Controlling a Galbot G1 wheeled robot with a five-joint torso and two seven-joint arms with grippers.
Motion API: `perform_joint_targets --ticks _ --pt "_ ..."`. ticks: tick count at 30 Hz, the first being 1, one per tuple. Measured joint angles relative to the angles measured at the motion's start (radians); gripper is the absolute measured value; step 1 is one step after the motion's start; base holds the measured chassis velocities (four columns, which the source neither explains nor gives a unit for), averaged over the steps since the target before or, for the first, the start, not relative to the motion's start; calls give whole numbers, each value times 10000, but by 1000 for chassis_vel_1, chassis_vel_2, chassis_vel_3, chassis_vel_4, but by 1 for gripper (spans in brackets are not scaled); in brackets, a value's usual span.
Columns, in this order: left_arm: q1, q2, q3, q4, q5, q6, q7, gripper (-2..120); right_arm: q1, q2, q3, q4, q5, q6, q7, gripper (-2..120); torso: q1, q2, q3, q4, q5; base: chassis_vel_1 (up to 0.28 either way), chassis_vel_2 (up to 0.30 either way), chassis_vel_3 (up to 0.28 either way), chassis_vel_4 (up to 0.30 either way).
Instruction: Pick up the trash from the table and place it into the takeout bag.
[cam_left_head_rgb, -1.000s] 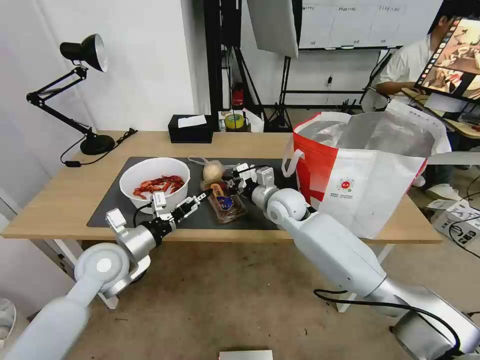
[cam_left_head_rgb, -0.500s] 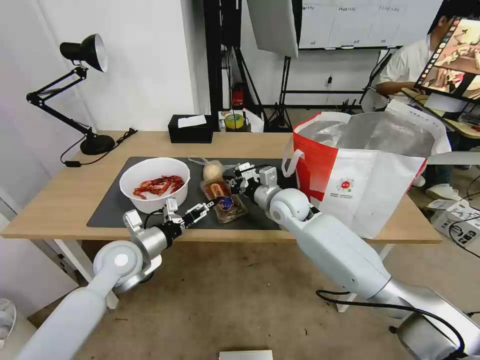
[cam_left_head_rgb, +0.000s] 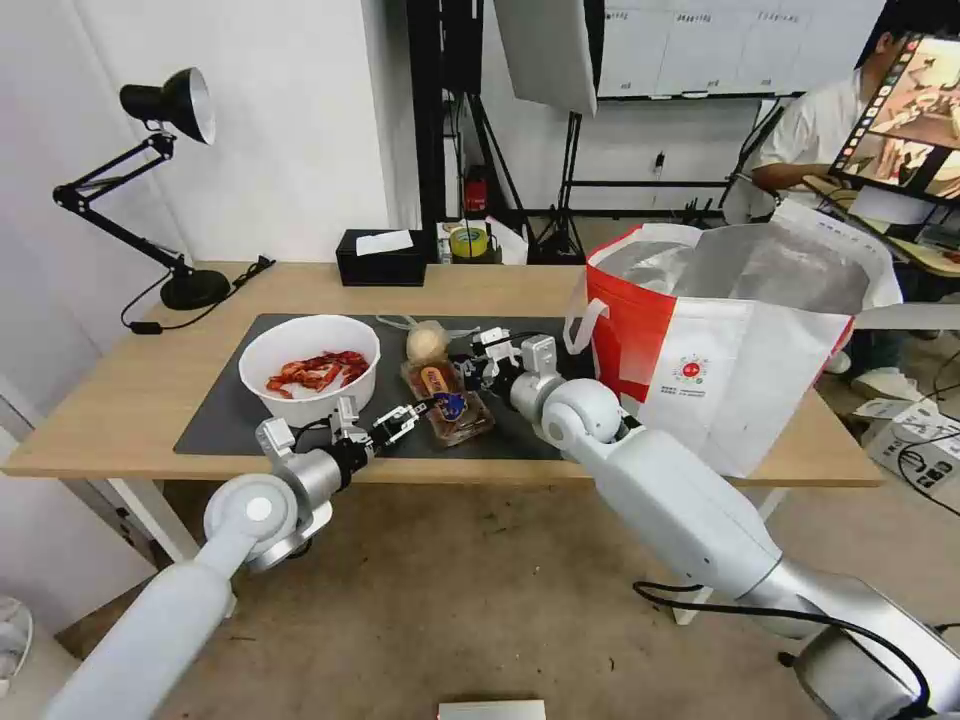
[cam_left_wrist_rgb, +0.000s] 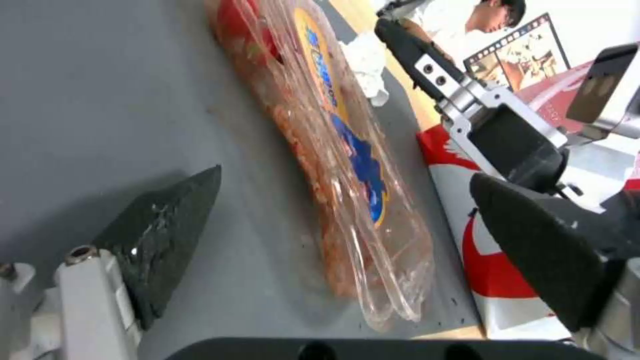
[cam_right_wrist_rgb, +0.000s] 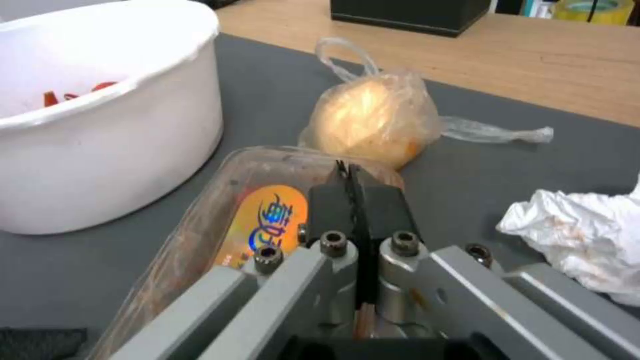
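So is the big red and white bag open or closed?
Open. The takeout bag stands upright on the table, its mouth spread wide, silver lining showing.

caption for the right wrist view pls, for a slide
Right gripper, jaws shut, over the clear tray between white bowl and bagged lump.

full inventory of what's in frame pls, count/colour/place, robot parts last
table: 1, light wood, white legs, under everything
mat: 1, dark grey, on table
bowl: 1, white, red shells inside, mat's left part
plastic trays: clear, stacked, orange-blue label, mat centre
clear bag: 1, beige lump inside, behind trays
tissue: 1, crumpled white, on mat beside trays
takeout bag: 1, white-red, foil lining, table's right end
tissue box: 1, black, table's back edge
tape roll: 1, yellow, behind the table
desk lamp: 1, black, back left corner
left gripper: open, at trays' near-left side
right gripper: shut, over trays' far-right edge
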Motion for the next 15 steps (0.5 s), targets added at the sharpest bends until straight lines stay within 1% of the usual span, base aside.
perform_joint_targets --ticks 15 --pt "-15 11 55 -29 30 -25 -54 100 -90 1 -11 -52 -32 -24 7 0 0 0 0 0 0 0 0 0 0"
